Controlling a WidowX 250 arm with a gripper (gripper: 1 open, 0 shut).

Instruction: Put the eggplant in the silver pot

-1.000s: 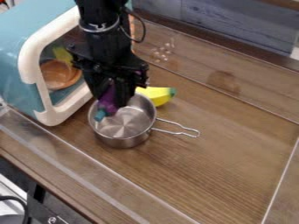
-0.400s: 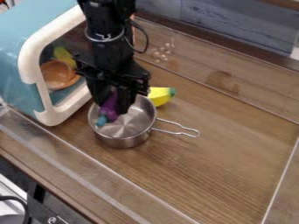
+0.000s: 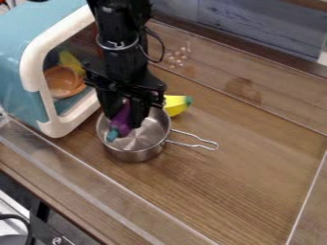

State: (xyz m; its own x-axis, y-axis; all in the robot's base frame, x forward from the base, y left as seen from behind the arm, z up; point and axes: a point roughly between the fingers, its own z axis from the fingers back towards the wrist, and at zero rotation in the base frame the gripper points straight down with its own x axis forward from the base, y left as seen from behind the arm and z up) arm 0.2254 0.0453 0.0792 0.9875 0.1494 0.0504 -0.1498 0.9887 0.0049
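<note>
Purple shows between the black fingers of the gripper (image 3: 128,108); that is the eggplant (image 3: 121,121), clenched in the grip, its upper part hidden by the fingers; its blue-green end points down into the pot (image 3: 137,144), near the wall on the microwave's side; whether that end touches the steel, I cannot tell. The pot is round, shallow and shiny; its wire handle (image 3: 193,141) sticks out over the wood, away from the microwave, and ends in a narrow loop; the inside of the pot catches light along its wall and floor.

Yellow shows just behind the pot, where the banana (image 3: 177,103) lies partly hidden by the gripper, its green tip pointing away from the microwave; the arm (image 3: 118,33) comes down from the top edge, black all along, with a dark cable (image 3: 159,43) curving out beside it.

Teal and white make up the microwave (image 3: 38,77), its front open beside the arm; inside it sits an orange-brown bowl (image 3: 63,81), leaning so that its hollow faces outward; the pot stands near the microwave's lower corner, on the brown wooden counter (image 3: 243,172); grey-blue boards (image 3: 250,29) run behind the counter; at the lower left corner, dark cables and a pale surface show past the counter's edge, too cropped to name further.
</note>
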